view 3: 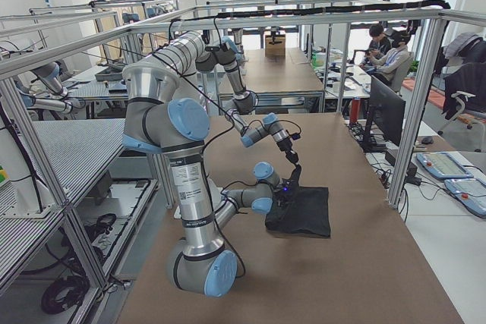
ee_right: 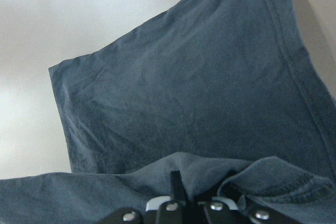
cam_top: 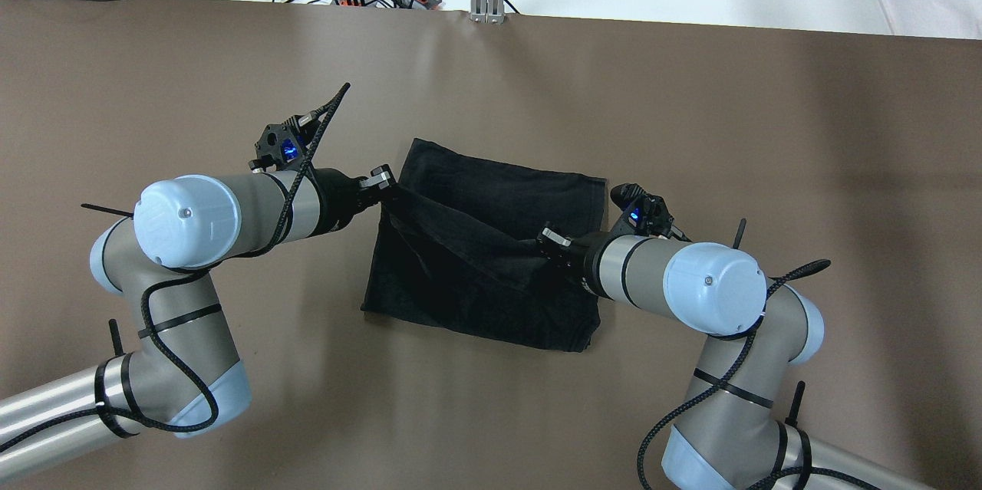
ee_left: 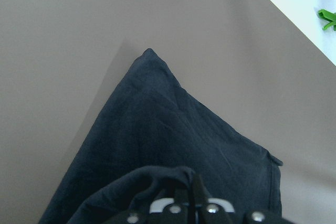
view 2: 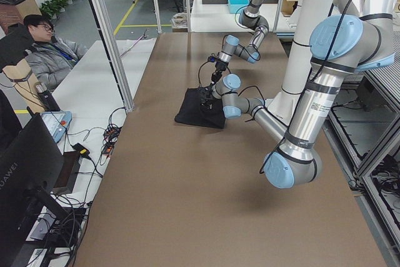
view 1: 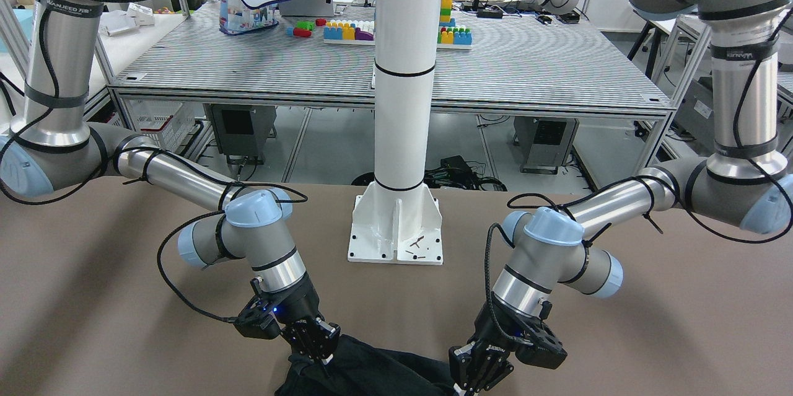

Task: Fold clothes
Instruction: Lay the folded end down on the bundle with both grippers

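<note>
At bench centre: left claw, right claw both clamped on raised edge of cloth; flat part lies ahead, away from robot.

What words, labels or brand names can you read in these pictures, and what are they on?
"HUAWEI": back of the black monitor, exterior left view.
Lettering on the right arm and left arm, front-facing view: too blurred to read.
The black cloth: no print visible.
</note>
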Robot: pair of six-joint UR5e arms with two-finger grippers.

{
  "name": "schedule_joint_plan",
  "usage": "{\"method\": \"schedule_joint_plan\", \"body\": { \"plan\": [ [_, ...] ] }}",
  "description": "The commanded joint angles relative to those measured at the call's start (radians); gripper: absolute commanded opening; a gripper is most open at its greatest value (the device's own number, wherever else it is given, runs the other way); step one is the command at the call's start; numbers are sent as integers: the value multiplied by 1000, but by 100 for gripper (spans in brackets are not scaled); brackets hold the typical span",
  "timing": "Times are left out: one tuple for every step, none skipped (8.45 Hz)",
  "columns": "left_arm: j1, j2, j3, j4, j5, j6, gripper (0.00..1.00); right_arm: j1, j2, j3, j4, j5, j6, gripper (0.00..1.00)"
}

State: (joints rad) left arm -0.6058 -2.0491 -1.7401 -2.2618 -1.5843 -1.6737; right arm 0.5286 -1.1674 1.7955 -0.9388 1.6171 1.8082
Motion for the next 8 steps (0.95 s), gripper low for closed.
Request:
{"method": "schedule_joint_plan", "body": {
  "plan": [
    [-2, 1, -1, 4, 9, -3, 100, 2, 9, -1, -1, -6, 0, 93],
    [-2, 1, 1, 5, 9, -1, 100, 4, 9, -1, -1, -6, 0, 93],
    [-3, 1, 1, 5, 9, 0, 100, 13, 11, -2, -1, -6, 2, 93],
    [-8, 3, 1, 7, 10, 2, 100, 17, 11, -1, -1, -5, 5, 93],
    [-17, 3, 2, 7, 9, 0, 100, 16, 15, 1, -3, -5, 8, 93],
    [-28, 3, 4, 8, 4, 2, 100, 14, 32, 2, -6, -5, 10, 93],
    [-41, 9, 4, 8, 0, 6, 100, 11, 40, 1, -12, 0, -1, 93],
    [-49, 21, 2, 8, 0, 32, 100, 7, 46, -1, -15, 4, -15, 93]
  ]
}}
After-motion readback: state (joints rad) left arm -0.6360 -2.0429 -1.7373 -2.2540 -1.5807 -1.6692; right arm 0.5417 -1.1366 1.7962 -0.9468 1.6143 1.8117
